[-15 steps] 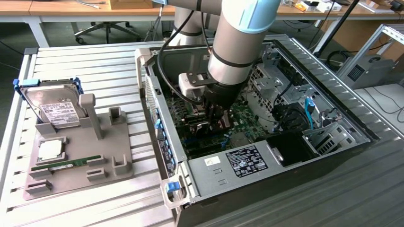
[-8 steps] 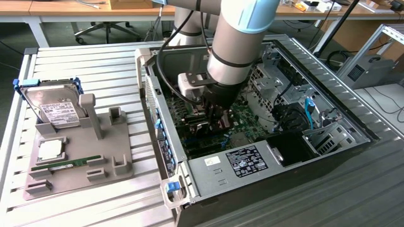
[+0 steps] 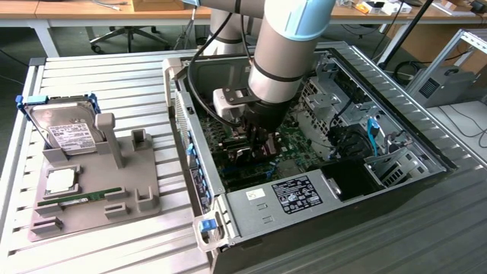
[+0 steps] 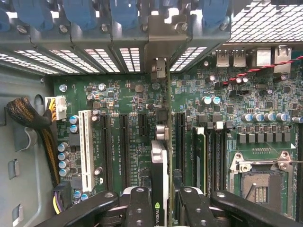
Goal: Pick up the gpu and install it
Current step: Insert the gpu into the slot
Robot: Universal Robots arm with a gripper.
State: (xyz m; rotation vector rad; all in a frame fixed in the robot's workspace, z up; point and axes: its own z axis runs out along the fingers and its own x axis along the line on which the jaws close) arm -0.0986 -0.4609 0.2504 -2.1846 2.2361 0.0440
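The gpu (image 4: 159, 165) stands on edge between my fingers (image 4: 139, 208), its thin green and black edge running along a black expansion slot of the motherboard (image 4: 118, 99). Its silver end bracket (image 4: 163, 45) reaches the perforated rear slot covers. My gripper (image 4: 163, 210) is shut on the card from both sides. In the exterior view my gripper (image 3: 255, 142) is deep inside the open computer case (image 3: 304, 200), low over the board, with the dark card (image 3: 251, 155) below it.
A grey fixture tray (image 3: 145, 211) at the exterior view's left holds a hard drive (image 3: 68, 134), a memory stick (image 3: 80, 198) and a chip (image 3: 61, 180). Beside the card lie a white slot (image 4: 85, 146), a braided cable bundle (image 4: 28, 118) and the processor socket (image 4: 260, 187).
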